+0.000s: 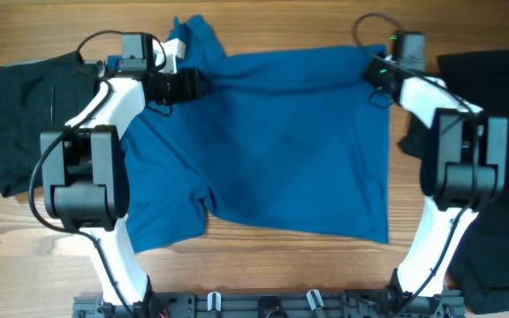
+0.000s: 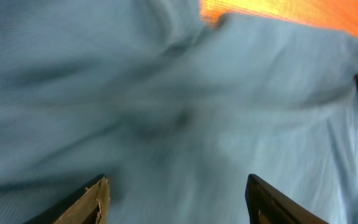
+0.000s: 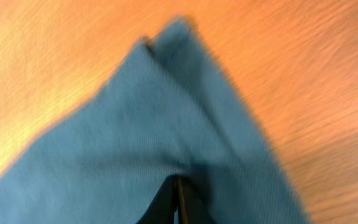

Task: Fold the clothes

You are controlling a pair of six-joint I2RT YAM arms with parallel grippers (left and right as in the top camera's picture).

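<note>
A large medium-blue shirt [image 1: 281,141] lies spread across the wooden table. My left gripper [image 1: 197,84] is at the shirt's far left part, near a bunched sleeve; in the left wrist view its fingers [image 2: 178,193] are wide apart over blue fabric [image 2: 166,93]. My right gripper [image 1: 375,72] is at the shirt's far right corner; in the right wrist view its fingers [image 3: 178,186] are pressed together on the blue fabric [image 3: 135,137] of that corner. A charcoal garment [image 1: 25,106] lies at the left. A black garment [image 1: 497,159] lies at the right.
The bare wooden table [image 1: 272,22] shows along the far edge and near the front. The arm bases stand at the front edge, left [image 1: 113,265] and right [image 1: 422,265].
</note>
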